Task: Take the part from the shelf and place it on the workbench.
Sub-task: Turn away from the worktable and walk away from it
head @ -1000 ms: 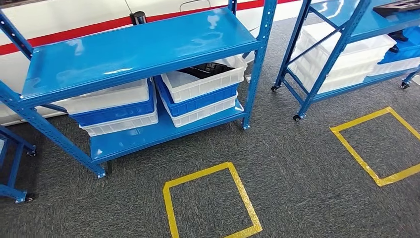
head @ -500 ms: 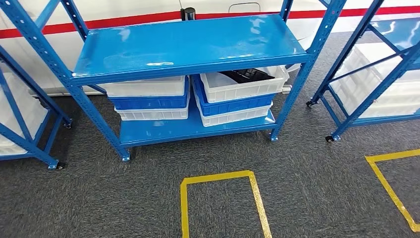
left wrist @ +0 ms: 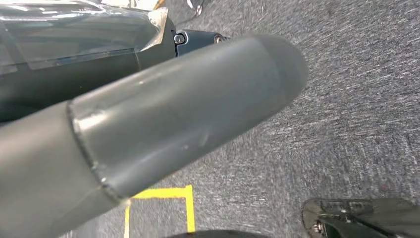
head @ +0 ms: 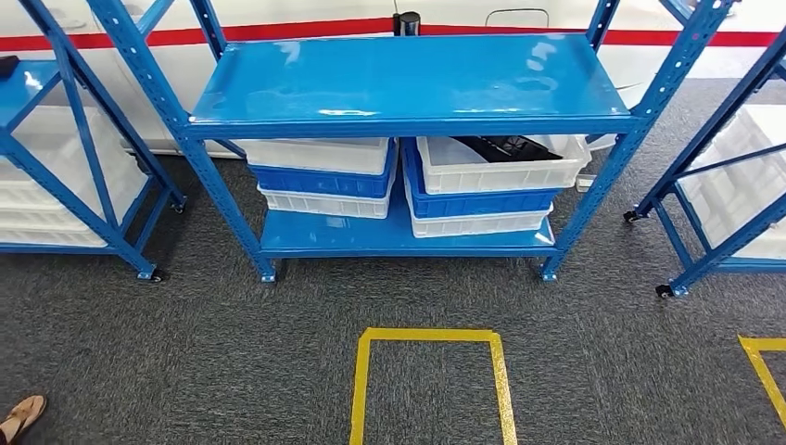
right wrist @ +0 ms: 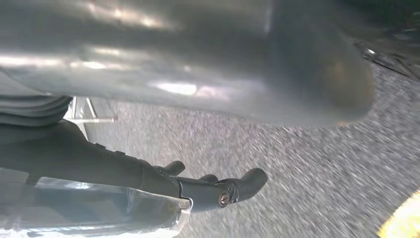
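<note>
Coarse grey carpet under glossy blue steel shelf, ribbed plastic crates.

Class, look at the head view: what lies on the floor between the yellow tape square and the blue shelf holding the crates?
Only bare grey carpet lies between the yellow tape square and the blue shelf, as the head view shows.

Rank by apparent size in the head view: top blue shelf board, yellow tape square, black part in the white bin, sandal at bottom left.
1. Top blue shelf board
2. Yellow tape square, cut off by the frame edge and nearer the camera
3. Black part, partly hidden under the shelf board
4. Sandal, also cropped
</note>
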